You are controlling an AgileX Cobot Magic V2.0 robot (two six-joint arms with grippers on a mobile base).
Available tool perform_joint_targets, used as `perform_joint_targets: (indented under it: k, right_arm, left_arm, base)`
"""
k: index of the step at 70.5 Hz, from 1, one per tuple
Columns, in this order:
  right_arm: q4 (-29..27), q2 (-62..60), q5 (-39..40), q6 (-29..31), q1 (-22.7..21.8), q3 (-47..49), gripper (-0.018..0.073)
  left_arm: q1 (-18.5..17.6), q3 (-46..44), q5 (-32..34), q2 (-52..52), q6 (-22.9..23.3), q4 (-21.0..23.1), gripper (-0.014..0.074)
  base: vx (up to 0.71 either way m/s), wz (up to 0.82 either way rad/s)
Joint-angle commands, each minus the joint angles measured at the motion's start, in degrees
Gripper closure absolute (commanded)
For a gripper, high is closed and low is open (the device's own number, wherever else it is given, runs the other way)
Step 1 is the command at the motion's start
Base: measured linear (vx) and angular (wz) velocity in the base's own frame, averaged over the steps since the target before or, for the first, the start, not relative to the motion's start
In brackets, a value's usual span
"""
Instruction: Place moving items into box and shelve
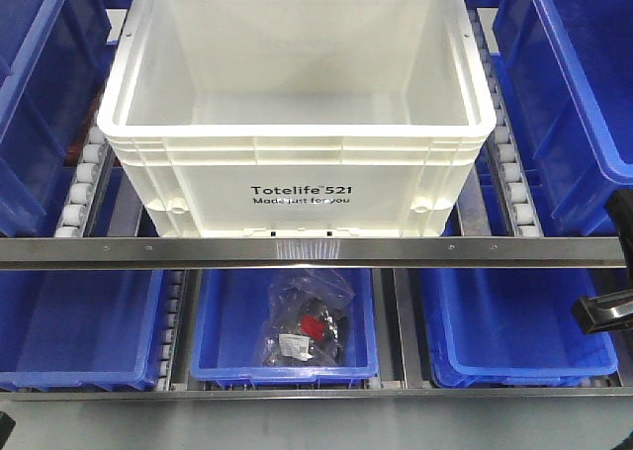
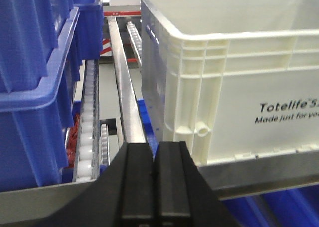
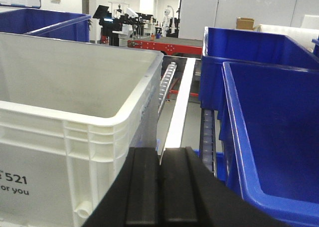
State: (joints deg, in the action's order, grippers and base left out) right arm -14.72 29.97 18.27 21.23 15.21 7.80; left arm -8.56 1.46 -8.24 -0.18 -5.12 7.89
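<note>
1. The box [image 1: 297, 124], white and printed "Totelife 521", sits on the upper shelf rollers behind a metal rail [image 1: 297, 251], between blue bins [image 1: 579, 94].
2. Left gripper [image 2: 154, 179]: fingers pressed together, holding nothing, near the box's front left corner.
3. Right gripper [image 3: 160, 182]: likewise closed, by the front right corner.
4. Below the rail, a blue lower bin [image 1: 285, 356] holds a plastic bag [image 1: 307, 323].
</note>
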Motion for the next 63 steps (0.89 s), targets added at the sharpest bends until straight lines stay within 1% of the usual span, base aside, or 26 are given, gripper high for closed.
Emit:
perform_joint_targets:
  k: [1, 63]
  right_arm:
    - [0.7, 0.3, 4.5, 0.0, -0.1, 1.5, 0.0574]
    - [0.7, 0.4, 4.7, 0.0, -0.1, 1.5, 0.0574]
  left_arm:
    - [-0.2, 1.0, 2.6, -1.0, -0.2, -0.2, 0.0624]
    - [-0.2, 1.0, 2.6, -0.9, -0.2, 0.0, 0.0624]
  base:
    - [0.00, 0.00]
    - [0.00, 0.00]
